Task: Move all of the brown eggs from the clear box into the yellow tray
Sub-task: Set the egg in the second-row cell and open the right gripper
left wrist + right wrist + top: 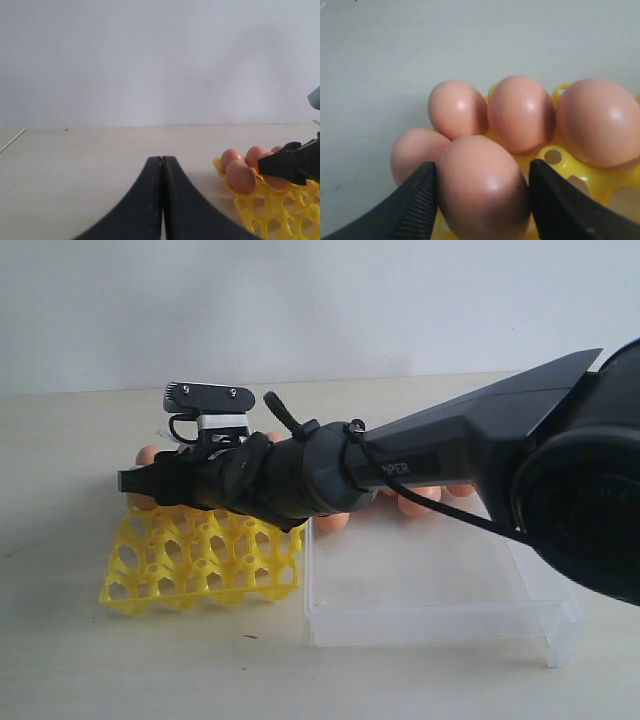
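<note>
Right hand (483, 172) clamped on egg (480, 192) at tray (555, 159) corner, beside four seated eggs (520, 112). Lower straight into free cup, release gently, don't nudge neighbours. Left hand (162, 170) clenched, empty.

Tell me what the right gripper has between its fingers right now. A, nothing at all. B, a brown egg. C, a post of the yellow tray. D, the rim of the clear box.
B: the right wrist view shows a brown egg filling the gap of the right gripper, touching both black fingers, just above the yellow tray.
</note>
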`<state>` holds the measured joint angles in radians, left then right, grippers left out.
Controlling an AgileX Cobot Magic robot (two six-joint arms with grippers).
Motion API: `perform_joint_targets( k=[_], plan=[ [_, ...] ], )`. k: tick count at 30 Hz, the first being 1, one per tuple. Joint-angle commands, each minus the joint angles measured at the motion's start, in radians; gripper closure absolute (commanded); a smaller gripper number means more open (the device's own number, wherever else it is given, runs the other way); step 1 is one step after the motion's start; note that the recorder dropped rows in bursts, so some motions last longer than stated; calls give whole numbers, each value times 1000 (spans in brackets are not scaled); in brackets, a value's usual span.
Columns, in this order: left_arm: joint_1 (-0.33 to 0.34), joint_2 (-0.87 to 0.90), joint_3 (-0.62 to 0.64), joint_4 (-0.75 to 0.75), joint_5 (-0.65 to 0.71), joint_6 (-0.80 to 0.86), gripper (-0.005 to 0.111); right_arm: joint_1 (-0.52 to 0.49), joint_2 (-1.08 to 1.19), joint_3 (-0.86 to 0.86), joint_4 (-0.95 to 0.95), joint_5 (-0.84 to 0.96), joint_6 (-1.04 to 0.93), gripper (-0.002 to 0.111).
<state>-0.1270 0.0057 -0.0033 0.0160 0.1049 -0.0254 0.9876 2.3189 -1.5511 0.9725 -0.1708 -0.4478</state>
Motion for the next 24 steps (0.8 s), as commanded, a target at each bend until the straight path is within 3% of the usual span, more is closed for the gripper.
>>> perform_joint_targets(
  k=[1, 8, 15, 19, 24],
  plan=[
    [-3, -6, 3, -7, -2, -4, 107, 1, -3, 0, -3, 0, 5, 73],
    [-3, -6, 3, -7, -2, -4, 107, 1, -14, 0, -3, 0, 5, 41],
    [-3, -6, 3, -7, -2, -4, 107, 1, -77, 0, -7, -4, -15, 36],
    [-3, -6, 3, -7, -2, -4, 107, 1, -151, 0, -7, 21, -90, 44],
    [-3, -6, 3, -7, -2, -4, 107, -13, -272, 0, -11, 188, -336, 79]
  ],
)
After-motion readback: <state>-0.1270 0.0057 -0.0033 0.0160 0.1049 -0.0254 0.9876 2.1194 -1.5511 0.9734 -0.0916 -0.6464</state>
